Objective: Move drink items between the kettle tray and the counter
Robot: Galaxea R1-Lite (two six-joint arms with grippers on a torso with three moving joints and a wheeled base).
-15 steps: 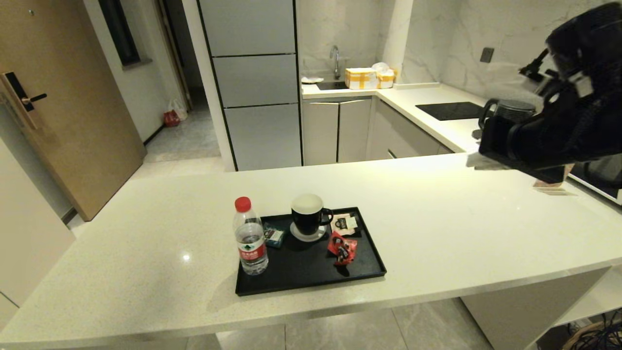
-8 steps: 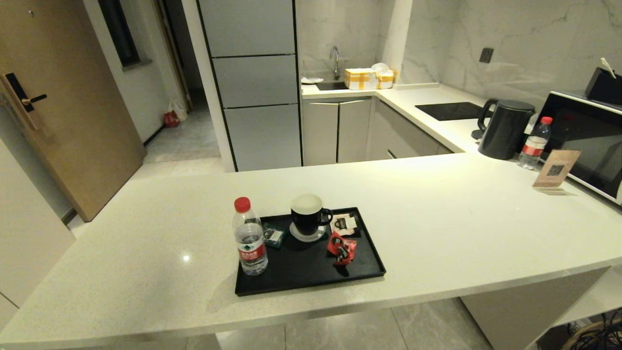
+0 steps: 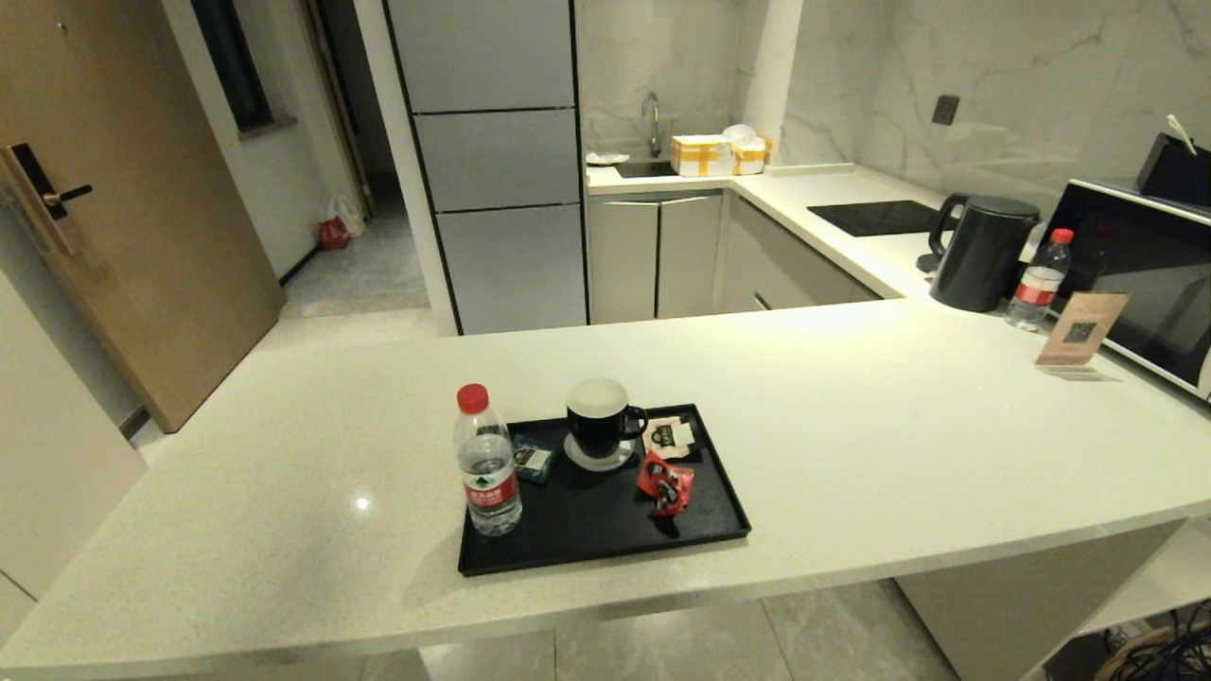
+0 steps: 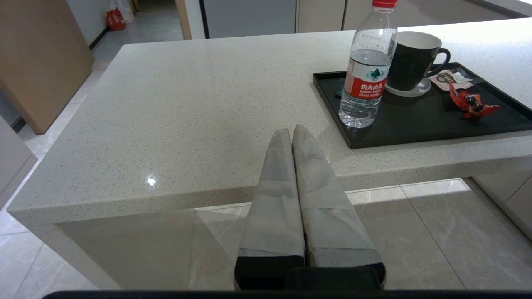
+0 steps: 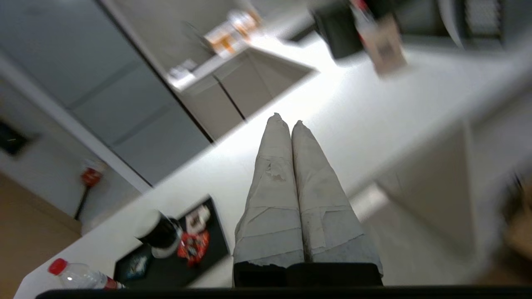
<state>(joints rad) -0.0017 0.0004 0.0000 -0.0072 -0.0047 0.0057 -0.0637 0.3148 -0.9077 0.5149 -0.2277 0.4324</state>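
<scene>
The red sachets (image 3: 666, 483) are seen lying together on the kettle tray (image 3: 605, 549), unchanged on the counter (image 3: 899, 454). The right gripper (image 5: 286, 122), previously filling the head view's upper right, has been withdrawn from it, fingers pressed together. The left gripper (image 4: 292, 132) is likewise closed, empty.

Marble-veined walls (image 3: 1022, 85) back grey cabinets (image 3: 497, 161), a wooden door (image 3: 114, 208) stands at one side, and pale floor tiles (image 3: 359, 274) run toward a dim hallway.
</scene>
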